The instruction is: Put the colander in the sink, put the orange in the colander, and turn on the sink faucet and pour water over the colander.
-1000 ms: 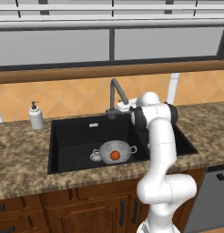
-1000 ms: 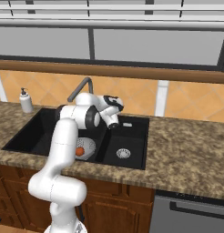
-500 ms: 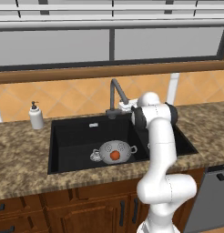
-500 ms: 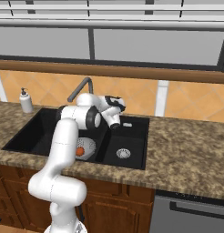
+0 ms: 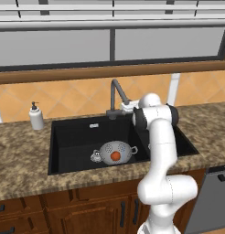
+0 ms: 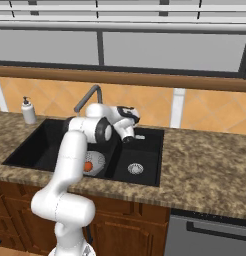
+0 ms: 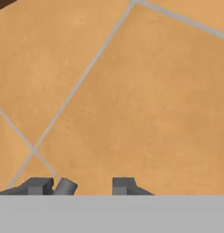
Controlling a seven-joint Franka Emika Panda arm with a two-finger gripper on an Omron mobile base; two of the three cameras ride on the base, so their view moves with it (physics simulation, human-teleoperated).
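1. Left base view: the tool (image 5: 127, 108) sits beside the base of the sink faucet (image 5: 116, 97); the colander (image 5: 115, 151), holding the orange (image 5: 115, 156), lies below it in the sink (image 5: 71, 144).
2. Right base view: the tool (image 6: 129, 138) hangs over the basin divider, the colander (image 6: 95, 163) lower (half behind the arm).
3. Hand view: the fingers (image 7: 123, 185) stand parted, a grey lever tip (image 7: 65, 186) beside one, orange wall tiles (image 7: 132, 91) ahead.

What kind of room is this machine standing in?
It looks like a home kitchen, computer-rendered. A black double-basin sink is set into a speckled stone counter over wooden cabinets, with a dark gooseneck faucet, a soap dispenser and an orange tiled backsplash under a window.
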